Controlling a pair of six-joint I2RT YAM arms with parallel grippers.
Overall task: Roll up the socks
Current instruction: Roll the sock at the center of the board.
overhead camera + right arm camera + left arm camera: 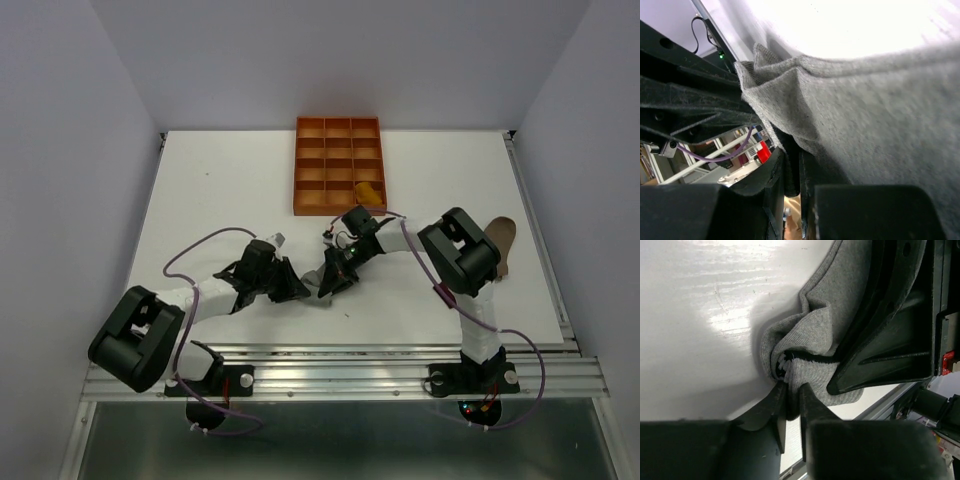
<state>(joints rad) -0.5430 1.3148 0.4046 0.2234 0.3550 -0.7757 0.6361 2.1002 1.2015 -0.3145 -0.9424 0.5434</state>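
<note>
The white tabletop (200,190) takes up most of the top view, with wide bare room on its left and far sides. The two black-and-white arms bend in from the near rail and meet near the middle. An orange plastic tray of small compartments (320,165) sits at the far edge. A mustard-yellow sock (369,193) is bunched in the tray's near right corner. A taupe-brown sock (505,235) lies flat close to the table's right edge, partly behind the right arm's elbow and well apart from both grippers.

The soft grey ankle sock (840,305) lies crumpled on the table between the two grippers, not far from the near rail. From above it is almost wholly hidden under them.

In the left wrist view, the left gripper (792,392) has its jaws drawn to a narrow slit, pinching a fold at the sock's black-and-white striped cuff (786,361). The right gripper's black body presses the cloth just beside it.

In the right wrist view, the right gripper (791,156) is clenched on a hemmed edge of the same grey cloth (no stripes show from this side). The sock fills much of the right half of the view, and the left gripper is touching or nearly touching it.
</note>
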